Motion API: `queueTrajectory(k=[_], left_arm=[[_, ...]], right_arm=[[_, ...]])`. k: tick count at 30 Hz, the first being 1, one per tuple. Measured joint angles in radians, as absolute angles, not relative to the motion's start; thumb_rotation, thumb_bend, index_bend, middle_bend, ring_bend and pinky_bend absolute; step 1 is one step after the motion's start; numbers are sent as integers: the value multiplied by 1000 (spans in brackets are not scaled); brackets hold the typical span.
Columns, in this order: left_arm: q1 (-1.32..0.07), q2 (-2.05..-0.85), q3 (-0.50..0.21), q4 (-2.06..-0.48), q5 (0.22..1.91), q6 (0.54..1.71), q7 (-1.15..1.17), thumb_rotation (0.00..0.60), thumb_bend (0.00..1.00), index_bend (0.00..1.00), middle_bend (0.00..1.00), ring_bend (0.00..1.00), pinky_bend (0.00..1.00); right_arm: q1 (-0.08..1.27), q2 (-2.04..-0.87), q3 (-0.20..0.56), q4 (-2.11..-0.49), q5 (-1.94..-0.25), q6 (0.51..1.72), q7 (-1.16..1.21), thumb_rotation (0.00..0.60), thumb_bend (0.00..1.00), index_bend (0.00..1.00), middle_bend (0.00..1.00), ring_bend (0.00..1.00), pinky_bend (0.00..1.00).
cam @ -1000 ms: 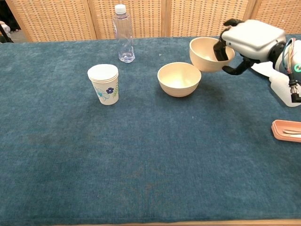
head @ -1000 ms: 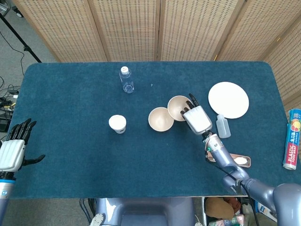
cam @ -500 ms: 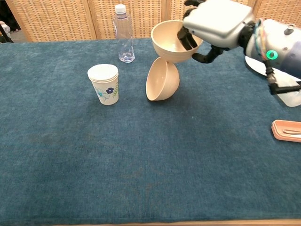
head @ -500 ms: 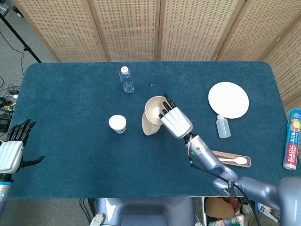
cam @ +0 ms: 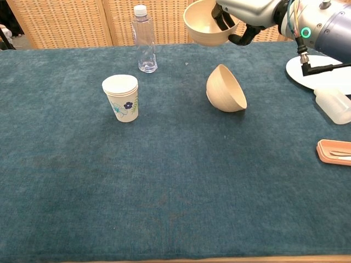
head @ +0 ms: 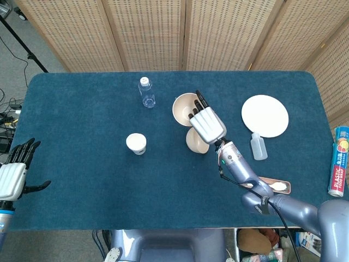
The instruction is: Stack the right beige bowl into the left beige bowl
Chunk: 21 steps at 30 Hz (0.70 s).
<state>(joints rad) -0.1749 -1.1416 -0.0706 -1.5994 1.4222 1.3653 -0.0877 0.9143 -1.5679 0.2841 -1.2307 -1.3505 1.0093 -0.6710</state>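
My right hand (head: 207, 124) grips a beige bowl (head: 183, 107) by its rim, fingers inside it, and holds it high above the table; the chest view shows this bowl (cam: 205, 25) at the top edge with the hand (cam: 244, 10) beside it. The other beige bowl (cam: 225, 89) lies tipped on its side on the cloth, below and slightly right of the held one. From the head view this tipped bowl (head: 194, 143) is half hidden under my right hand. My left hand (head: 13, 176) hangs open over the table's left edge.
A paper cup (cam: 122, 97) stands left of the bowls, a clear bottle (cam: 143, 41) behind it. A white plate (head: 265, 115), a small white bottle (head: 258, 146) and a pink tray with a spoon (head: 272, 186) lie right. A plastic-wrap roll (head: 339, 161) sits off the right edge.
My right hand carried its bowl left over the other bowl, then up and back. The other bowl tipped over and rolled to the right. The left hand stayed put.
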Motion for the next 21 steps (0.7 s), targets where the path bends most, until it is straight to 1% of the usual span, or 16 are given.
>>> queueTrajectory(k=[13,21], left_arm=[[-173,-1141,-68,-1602,1424,1369,-88,600,0,0,0,0,0],[-174,-1141,-67,-1601,1425,1366,-87,600,0,0,0,0,0]], right_arm=[[901,-1558,219,-1331,-1358,1014,-741,600,469,673,548,243,0],[885,-1577,182,-1336,-1369,1027,-753,600,469,673,548,247,0]])
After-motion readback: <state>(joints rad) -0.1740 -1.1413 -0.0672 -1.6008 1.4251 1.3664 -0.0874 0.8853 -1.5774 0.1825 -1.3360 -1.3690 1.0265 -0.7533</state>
